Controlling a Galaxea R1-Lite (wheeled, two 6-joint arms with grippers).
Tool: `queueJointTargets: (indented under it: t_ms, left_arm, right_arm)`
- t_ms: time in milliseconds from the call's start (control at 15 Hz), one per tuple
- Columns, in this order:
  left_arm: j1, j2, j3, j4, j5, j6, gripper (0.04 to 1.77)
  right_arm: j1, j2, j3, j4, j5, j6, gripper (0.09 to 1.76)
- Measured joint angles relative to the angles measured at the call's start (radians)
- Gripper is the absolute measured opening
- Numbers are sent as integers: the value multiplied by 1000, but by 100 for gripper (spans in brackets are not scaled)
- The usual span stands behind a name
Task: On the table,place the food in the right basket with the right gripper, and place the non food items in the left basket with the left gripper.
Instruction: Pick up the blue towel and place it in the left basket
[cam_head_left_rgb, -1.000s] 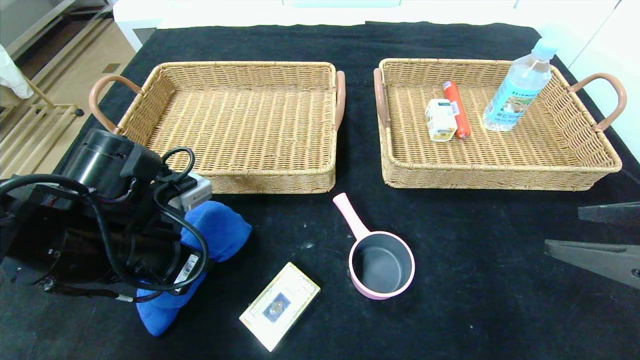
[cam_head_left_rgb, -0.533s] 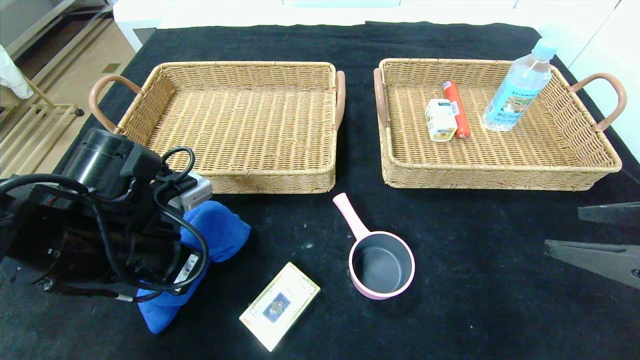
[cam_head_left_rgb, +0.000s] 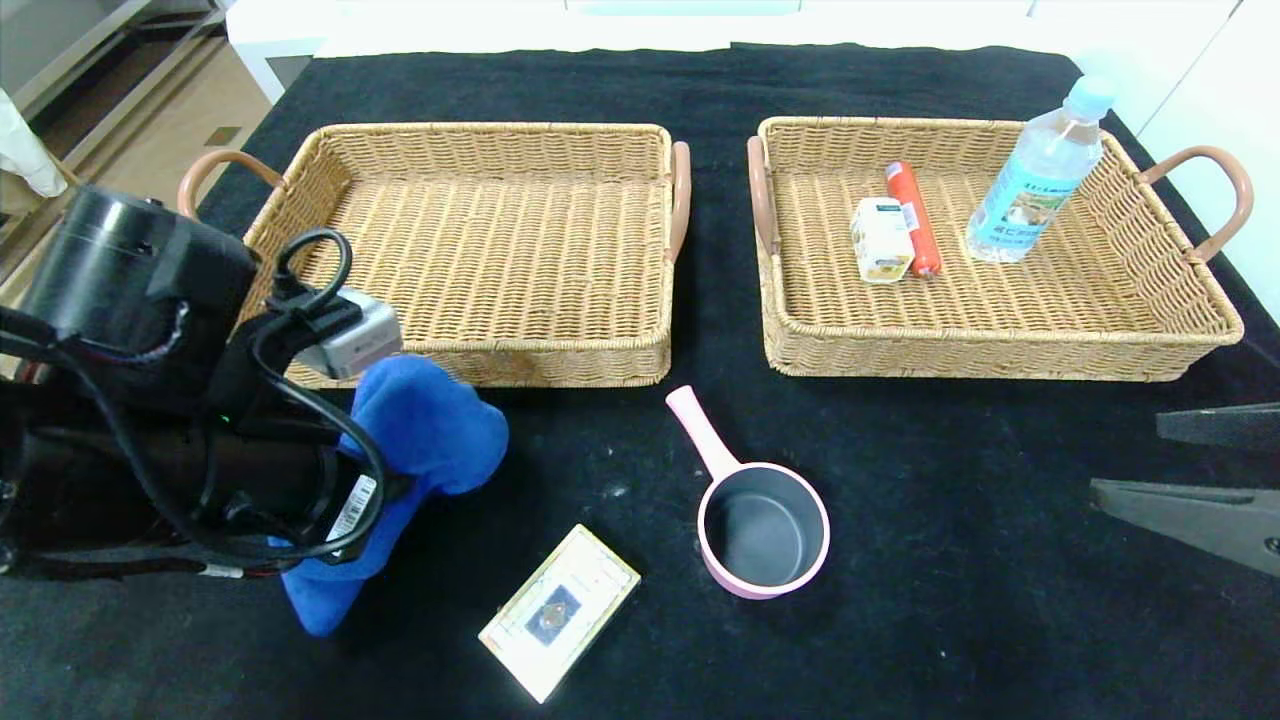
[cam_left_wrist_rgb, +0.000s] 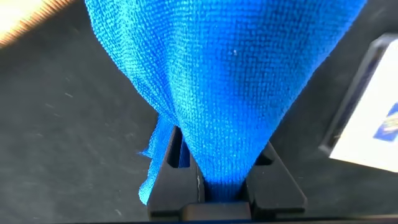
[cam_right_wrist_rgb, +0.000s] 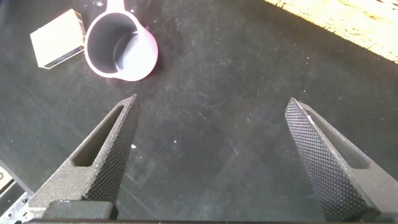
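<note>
Since the black counter (cam_head_left_rgb: 900, 560) carries everything, start there: two wicker baskets sit side by side at the back, the left basket (cam_head_left_rgb: 480, 360) with nothing in it, the right basket (cam_head_left_rgb: 1000, 350) holding a water bottle (cam_head_left_rgb: 1035, 175), a small carton (cam_head_left_rgb: 882, 240) and a red sausage (cam_head_left_rgb: 912, 215). Nearer the robot lie a pink saucepan (cam_head_left_rgb: 762, 530) w/ handle pointing toward the baskets, and a flat card box (cam_head_left_rgb: 560, 612). The blue cloth (cam_head_left_rgb: 425, 450) is the item in hand: left hand (cam_left_wrist_rgb: 214, 186) is clamped on a bunched fold of it, just in front of the left basket's near corner, the rest drooping down both sides. It looks light, soft, floppy, no risk of breakage, but it'll likely sag and drag, so a pinch mid-bundle w/ plenty of fabric between the fingers (cam_left_wrist_rgb: 174, 162) seems the sound grip; lift probably needs enough height to clear the rim. Right hand (cam_right_wrist_rgb: 211, 155) hangs idle at the right edge, fingers wide apart over bare counter.
</note>
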Motion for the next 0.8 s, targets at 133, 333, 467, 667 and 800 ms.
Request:
queueJointTargets:
  t_ms: [133,333,467,667,800]
  left_arm:
    - [-10,-19,-41,3,3,1,35]
    - [-13,-32,-123,5,5,2,35]
    - [-13,-32,-192,7,6,4,35]
    - [-12,-16,-304,5,4,4,35]
    - [-9,7,-367,-4,-2,2,35]
  right_arm:
    - [-1,-1,0,0,0,0,171]
    - [-1,-1,0,1,0,0,171]
    - [-1,-1,0,0,0,0,171]
    - [-1,-2,-1,-1,0,0,171]
    - [-1,-1,-1,-1,0,0,171]
